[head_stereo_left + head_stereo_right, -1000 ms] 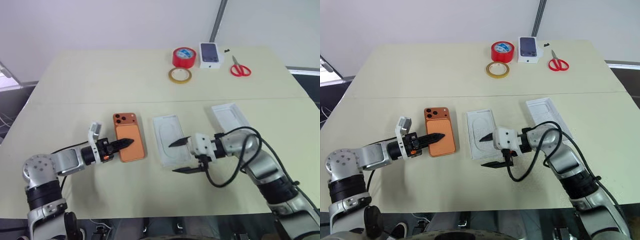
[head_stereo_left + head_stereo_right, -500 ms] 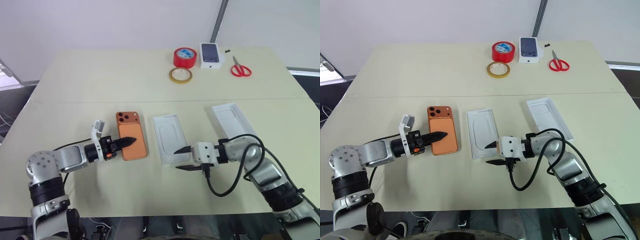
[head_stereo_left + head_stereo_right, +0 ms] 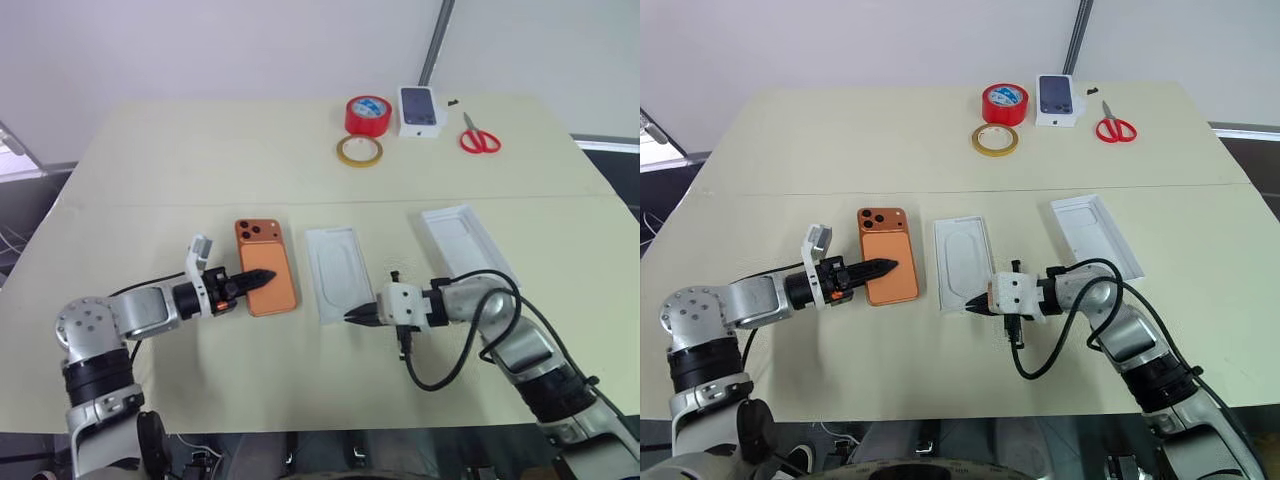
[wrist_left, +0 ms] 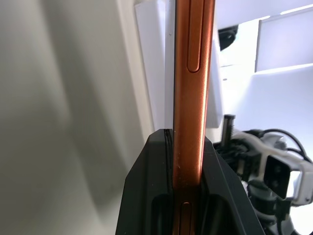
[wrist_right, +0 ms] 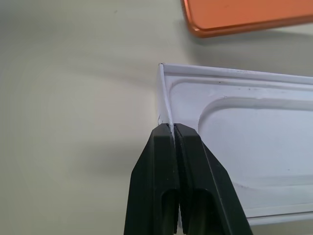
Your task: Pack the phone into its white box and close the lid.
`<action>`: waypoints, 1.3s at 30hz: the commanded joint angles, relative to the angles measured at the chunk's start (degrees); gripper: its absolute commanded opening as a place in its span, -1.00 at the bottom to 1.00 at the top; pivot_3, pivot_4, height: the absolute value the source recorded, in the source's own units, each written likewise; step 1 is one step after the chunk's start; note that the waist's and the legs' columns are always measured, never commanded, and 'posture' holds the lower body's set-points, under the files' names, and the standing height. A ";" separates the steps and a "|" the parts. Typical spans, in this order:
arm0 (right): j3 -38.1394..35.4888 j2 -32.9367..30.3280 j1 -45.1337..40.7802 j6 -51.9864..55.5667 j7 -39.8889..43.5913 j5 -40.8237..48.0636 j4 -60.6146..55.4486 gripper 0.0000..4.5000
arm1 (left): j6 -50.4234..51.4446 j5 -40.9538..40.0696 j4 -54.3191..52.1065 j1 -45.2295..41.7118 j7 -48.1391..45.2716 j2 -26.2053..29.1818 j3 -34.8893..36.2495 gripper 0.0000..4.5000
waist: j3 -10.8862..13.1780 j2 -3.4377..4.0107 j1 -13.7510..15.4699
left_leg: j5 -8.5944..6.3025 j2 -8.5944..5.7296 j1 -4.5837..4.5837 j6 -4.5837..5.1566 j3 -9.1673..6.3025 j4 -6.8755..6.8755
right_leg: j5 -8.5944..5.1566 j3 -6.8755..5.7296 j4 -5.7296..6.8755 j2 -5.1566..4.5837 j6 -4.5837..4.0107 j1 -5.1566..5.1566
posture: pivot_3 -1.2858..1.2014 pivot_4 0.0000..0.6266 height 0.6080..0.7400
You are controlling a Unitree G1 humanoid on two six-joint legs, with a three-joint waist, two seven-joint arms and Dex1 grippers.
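Note:
My left gripper (image 3: 264, 275) is shut on the orange phone (image 3: 272, 255), fingers clamped over its near long edge (image 4: 193, 73). The phone is level, left of the white box, and seems slightly off the table. The white box (image 3: 338, 265) lies in the middle of the table, and a white insert with an oval recess (image 5: 254, 142) covers its floor. My right gripper (image 5: 173, 128) is shut on the thin raised rim at the middle of its near short side. I cannot tell whether that rim belongs to the box or to the insert. The lid (image 3: 465, 240) lies open side up to the right.
At the table's far edge sit a red tape roll (image 3: 368, 114), a yellow tape ring (image 3: 359, 150), a small white carton printed with a phone (image 3: 420, 110) and red scissors (image 3: 479, 135). A black cable (image 3: 440, 375) loops below my right wrist.
My right gripper has gone from wide open to shut on the rim at the middle of the box's near short side. The left gripper keeps its hold on the phone and has hardly moved.

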 commanded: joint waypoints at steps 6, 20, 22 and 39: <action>4.31 4.13 -3.84 0.21 -6.06 -6.18 -0.10 -1.00 | -3.51 -7.59 1.60 -6.45 6.58 -2.96 -0.39 -1.00 | 0.02 -0.04 -0.07 | 0.00 -0.01 -0.01 0.01 0.00 0.01 | 0.00 0.00 0.01 0.02 0.01 -0.02 | 0.03 -0.52 1.00; -2.26 -2.06 -1.32 13.19 -0.76 4.60 -14.03 0.30 | -5.85 -3.38 3.99 -6.35 0.57 -3.03 -8.84 -1.00 | 0.05 -0.08 0.08 | 0.05 0.00 0.00 -0.07 0.00 0.07 | 0.00 0.00 0.17 0.07 0.01 -0.05 | 0.03 -0.52 1.00; -6.03 -3.45 -1.20 13.77 -1.25 6.83 -14.28 0.30 | -5.94 -1.46 5.03 -6.91 -2.01 -2.04 -10.56 -1.00 | 0.05 -0.10 0.05 | 0.05 0.00 0.00 -0.07 -0.01 0.07 | 0.00 0.00 0.17 0.07 0.00 -0.05 | 0.03 -0.52 1.00; -8.73 -4.66 -1.17 8.29 -6.57 3.67 -3.48 0.34 | -7.59 11.26 9.23 -11.63 -14.68 -0.84 -18.13 0.98 | 0.06 -0.10 0.00 | 0.05 0.02 0.00 -0.06 0.01 0.11 | 0.00 0.00 0.22 0.09 0.00 -0.03 | 0.03 -0.52 1.00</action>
